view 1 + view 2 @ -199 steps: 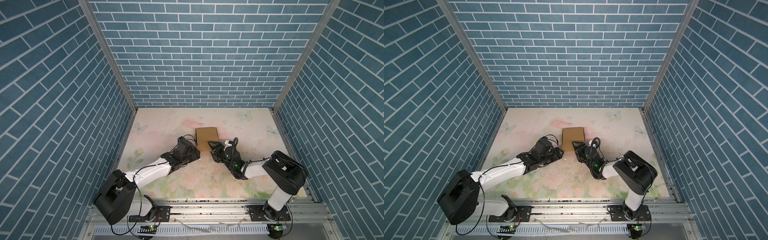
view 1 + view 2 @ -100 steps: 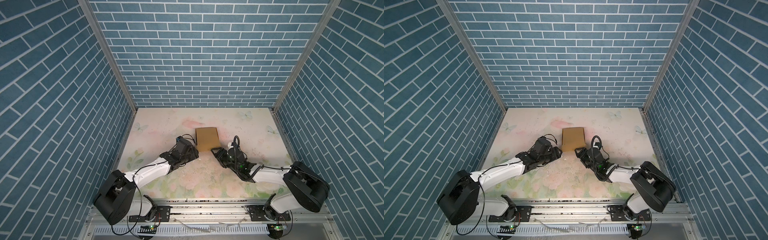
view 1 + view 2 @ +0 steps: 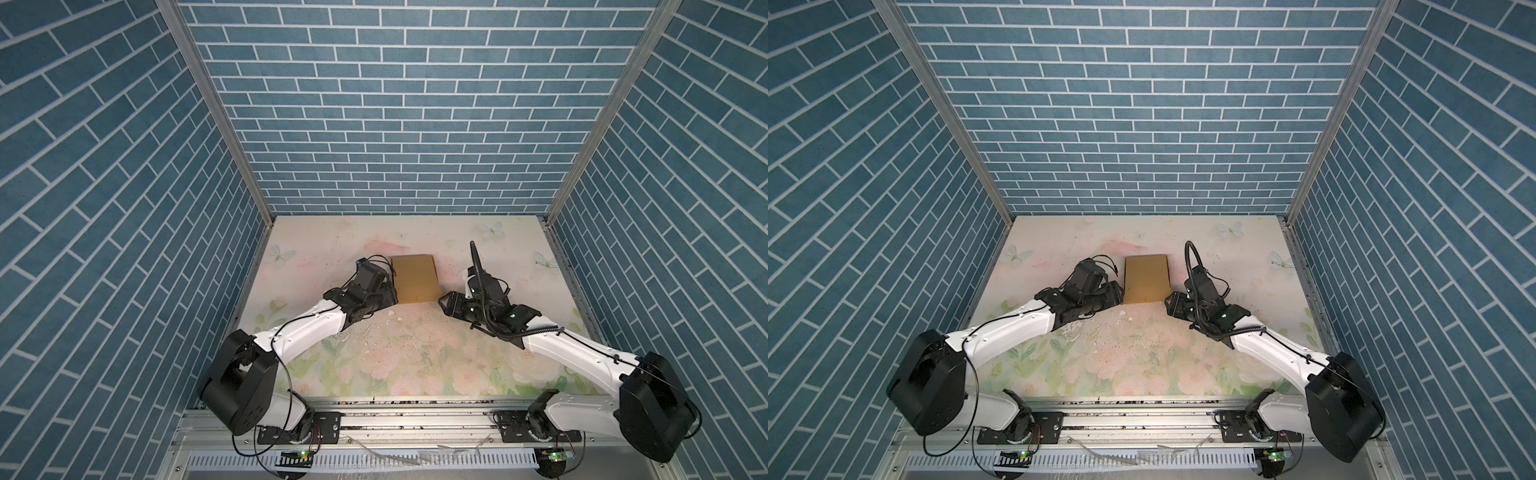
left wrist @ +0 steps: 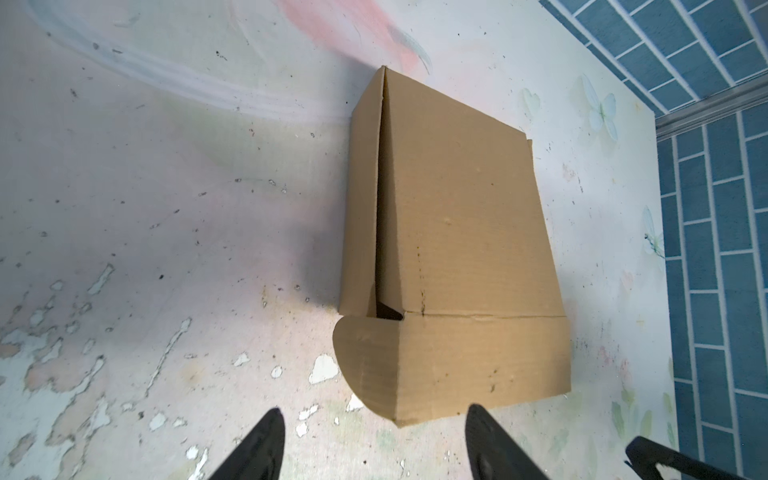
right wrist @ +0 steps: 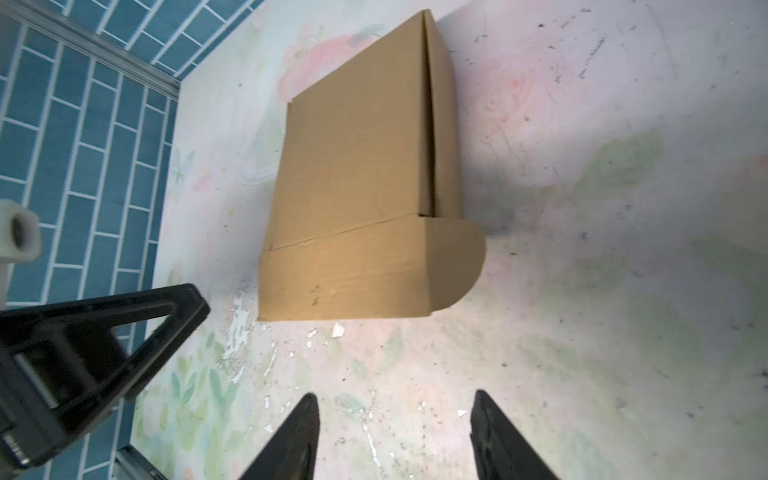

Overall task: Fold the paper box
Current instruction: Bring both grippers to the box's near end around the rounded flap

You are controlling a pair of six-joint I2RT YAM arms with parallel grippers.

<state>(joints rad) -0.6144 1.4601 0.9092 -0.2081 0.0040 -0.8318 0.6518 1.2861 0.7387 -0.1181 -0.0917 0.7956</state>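
Observation:
The paper box [image 3: 415,277] [image 3: 1146,277] is plain brown cardboard and lies folded shut on the floral mat in both top views. In the wrist views the paper box [image 4: 449,249] [image 5: 361,199] shows its front flap folded down. A rounded tab sticks out past each near corner. My left gripper [image 3: 390,294] [image 3: 1115,297] [image 4: 372,409] is open, just short of the box's near left corner, touching nothing. My right gripper [image 3: 444,303] [image 3: 1170,306] [image 5: 394,395] is open and empty, a little back from the near right corner.
The floral mat [image 3: 415,353] is scuffed, with white paint chips in front of the box. Blue brick walls [image 3: 395,124] close in three sides. The aluminium rail [image 3: 415,411] with both arm bases runs along the near edge. The left gripper's finger [image 5: 83,353] shows in the right wrist view.
My right arm has swung its elbow out to the right and drawn the gripper back from the box, its jaws narrowing somewhat. The left arm and the box have hardly moved.

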